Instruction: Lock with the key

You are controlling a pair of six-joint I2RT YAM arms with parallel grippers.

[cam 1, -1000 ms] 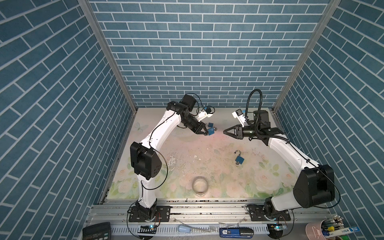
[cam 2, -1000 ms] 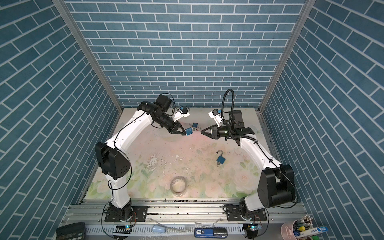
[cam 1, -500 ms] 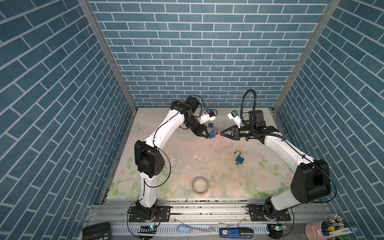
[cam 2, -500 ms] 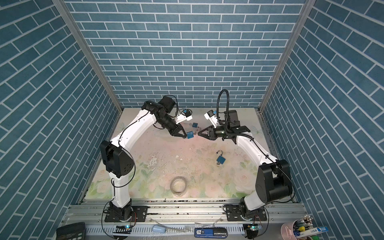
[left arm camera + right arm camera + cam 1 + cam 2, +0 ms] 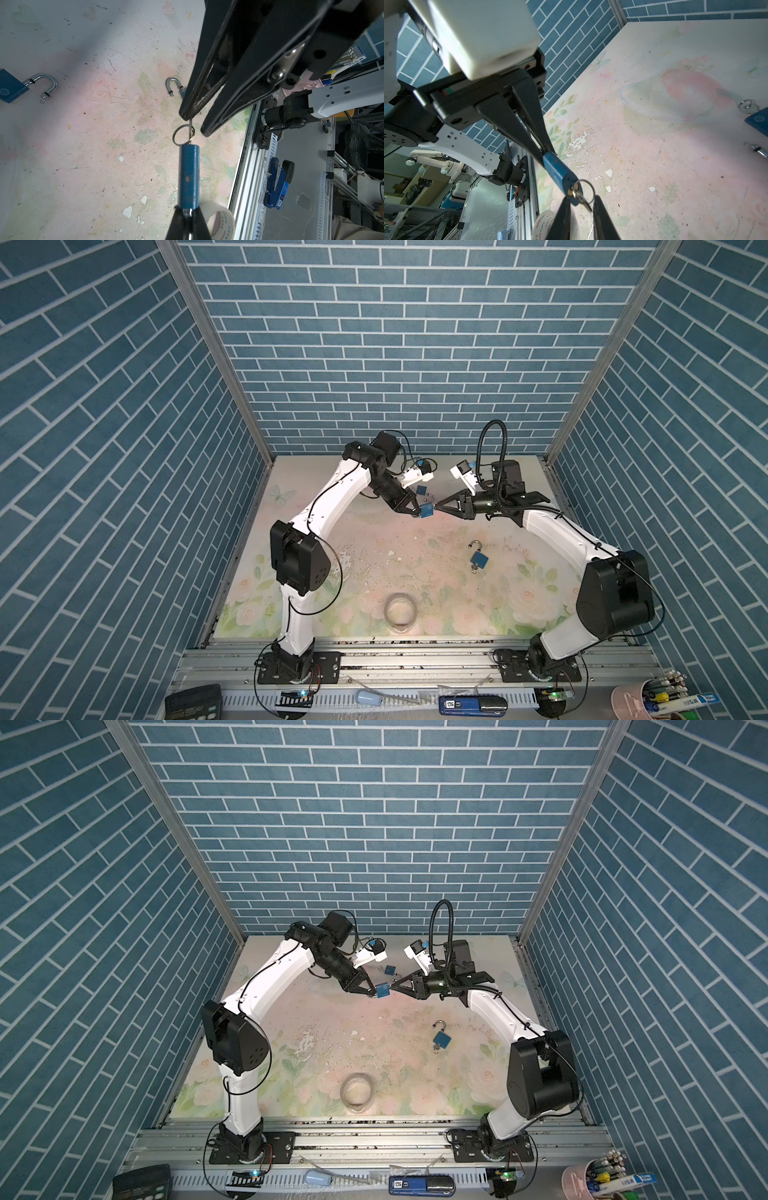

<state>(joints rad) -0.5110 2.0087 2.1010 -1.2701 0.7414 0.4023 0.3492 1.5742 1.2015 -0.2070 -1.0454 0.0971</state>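
The left gripper [image 5: 416, 514] clamps a blue rectangular metal padlock [image 5: 426, 512] by the end opposite its keyhole, above the rear middle of the floral-printed tabletop [image 5: 374, 572]. The right gripper [image 5: 436, 507] has its jaws slightly apart, straddling the small silver key [image 5: 584, 200] in the keyhole.

A roll of pale tape [image 5: 401, 627] lies flat on the flowered table [image 5: 332, 572], near the front edge and about midway across. Printing on its inner core shows in both wrist views. The tabletop is scratched, with white chipped flecks. 3 walls of blue brick pattern [image 5: 395, 344] close in the back and both sides. In front of the table runs a metal rail [image 5: 415, 659]. Nearer still are a dark calculator [image 5: 193, 703], a small pale blue oval thing [image 5: 368, 698], a blue and black stapler [image 5: 471, 704] and a pink cup [image 5: 627, 705] holding pens.
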